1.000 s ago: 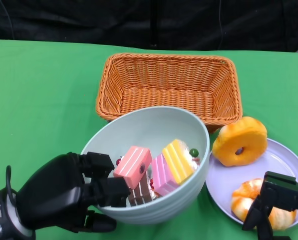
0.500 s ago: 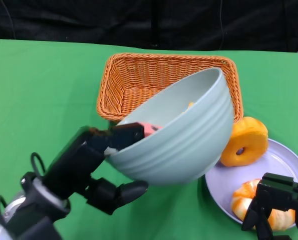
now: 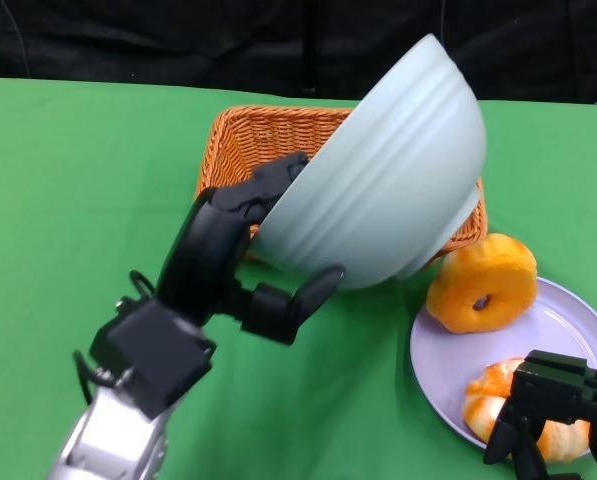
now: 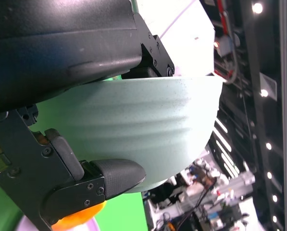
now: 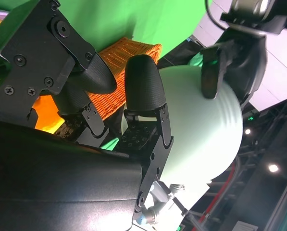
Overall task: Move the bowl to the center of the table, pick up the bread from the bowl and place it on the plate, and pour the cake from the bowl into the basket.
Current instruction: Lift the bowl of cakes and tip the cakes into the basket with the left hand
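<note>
Bowl [image 3: 398,180] is tipped far over above the basket [image 3: 268,140], its mouth turned away from you toward the basket's inside; contents hidden. Your left hand [image 3: 243,250] grips the bowl's near rim, fingers on the rim and thumb against the outer wall. Your right hand [image 3: 553,405] hovers over the plate [image 3: 448,370] with fingers apart, holding nothing. Two breads [image 3: 483,280] sit on the plate, on the green desk [image 3: 68,200].

Pale-green bowl [image 3: 398,170] upturned over basket [image 3: 268,140]
</note>
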Available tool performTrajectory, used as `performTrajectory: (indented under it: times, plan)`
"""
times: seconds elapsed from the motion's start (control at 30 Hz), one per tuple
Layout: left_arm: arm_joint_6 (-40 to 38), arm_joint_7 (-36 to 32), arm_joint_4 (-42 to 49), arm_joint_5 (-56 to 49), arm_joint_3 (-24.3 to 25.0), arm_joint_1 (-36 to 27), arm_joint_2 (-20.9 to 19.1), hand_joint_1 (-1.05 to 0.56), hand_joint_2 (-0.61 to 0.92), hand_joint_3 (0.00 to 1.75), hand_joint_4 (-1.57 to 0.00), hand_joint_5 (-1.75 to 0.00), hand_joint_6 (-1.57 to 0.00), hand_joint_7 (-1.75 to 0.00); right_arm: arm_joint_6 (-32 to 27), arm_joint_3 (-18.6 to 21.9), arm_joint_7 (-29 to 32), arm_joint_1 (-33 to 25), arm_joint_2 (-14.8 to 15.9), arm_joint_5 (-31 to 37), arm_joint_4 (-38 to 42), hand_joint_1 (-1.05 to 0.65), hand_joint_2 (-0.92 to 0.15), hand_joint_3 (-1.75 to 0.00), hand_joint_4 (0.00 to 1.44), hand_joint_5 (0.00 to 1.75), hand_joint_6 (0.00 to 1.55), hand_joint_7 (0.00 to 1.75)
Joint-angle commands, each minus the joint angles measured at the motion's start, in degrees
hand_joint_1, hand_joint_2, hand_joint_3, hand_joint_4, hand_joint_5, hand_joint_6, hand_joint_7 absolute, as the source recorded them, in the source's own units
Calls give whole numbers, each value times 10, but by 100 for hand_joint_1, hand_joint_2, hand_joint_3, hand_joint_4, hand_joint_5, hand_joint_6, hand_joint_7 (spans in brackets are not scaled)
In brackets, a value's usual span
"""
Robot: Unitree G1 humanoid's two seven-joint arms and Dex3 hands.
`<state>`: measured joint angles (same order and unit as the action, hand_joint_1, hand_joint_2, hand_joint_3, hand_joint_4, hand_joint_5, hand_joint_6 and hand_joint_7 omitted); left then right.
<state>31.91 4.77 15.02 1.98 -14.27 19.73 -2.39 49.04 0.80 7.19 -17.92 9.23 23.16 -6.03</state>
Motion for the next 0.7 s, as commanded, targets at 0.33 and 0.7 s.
performTrajectory:
  times: [0.33, 0.7]
  plan:
    - [-35, -16, 153, 46, 100, 123, 114, -21, 23, 170, -102, -175, -86, -175, 3, 3, 4, 1, 9, 6, 12, -5, -15, -175, 93, 175, 85, 149]
    - [-181, 11, 221, 183, 198, 203, 181, -23, 22, 168, -108, -175, -90, -175, 3, 4, 7, 3, 7, 13, 17, -8, -14, -175, 93, 175, 84, 150]
